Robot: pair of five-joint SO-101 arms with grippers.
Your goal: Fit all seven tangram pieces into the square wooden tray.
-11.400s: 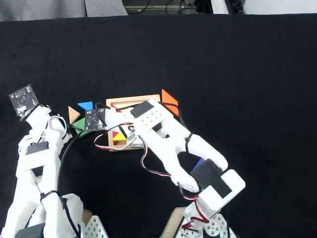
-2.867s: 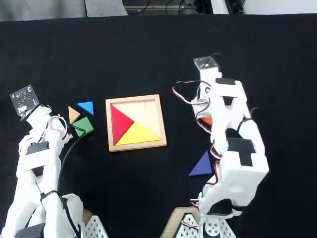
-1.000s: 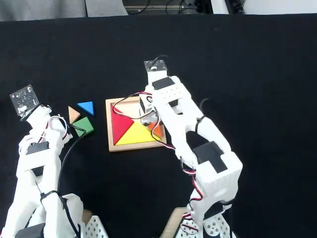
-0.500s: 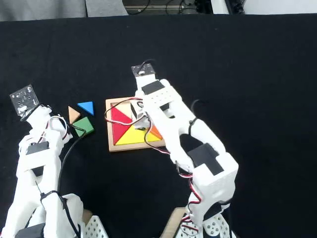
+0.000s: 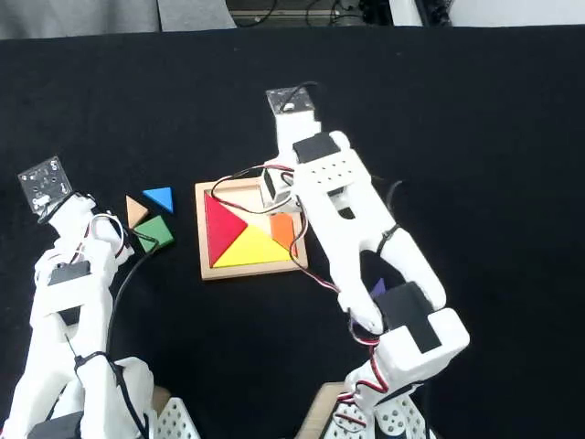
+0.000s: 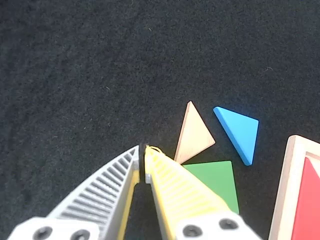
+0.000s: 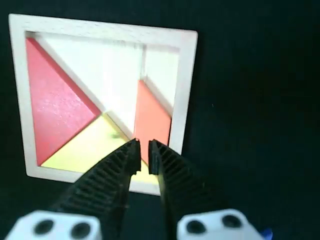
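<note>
Right end effector (image 7: pixel 142 145) hangs above the square wooden tray (image 5: pixel 251 186), fingers almost together, just a sliver of gap and nothing between them. In the tray, the red triangle (image 5: pixel 219 229) sits along the side nearest the loose pieces. The yellow triangle (image 5: pixel 251 249) lies along the edge towards the arms, and the orange piece (image 5: pixel 283 230) is tucked against the wall opposite the red triangle. Out on the black worktop (image 5: pixel 475 137), the left end effector (image 6: pixel 141 150) is pinched together and empty, near the tan triangle (image 5: pixel 135 211), green square (image 5: pixel 155 231) and blue triangle (image 5: pixel 160 197). A purple sliver (image 5: pixel 377 287), possibly another piece, peeks out by the right arm.
</note>
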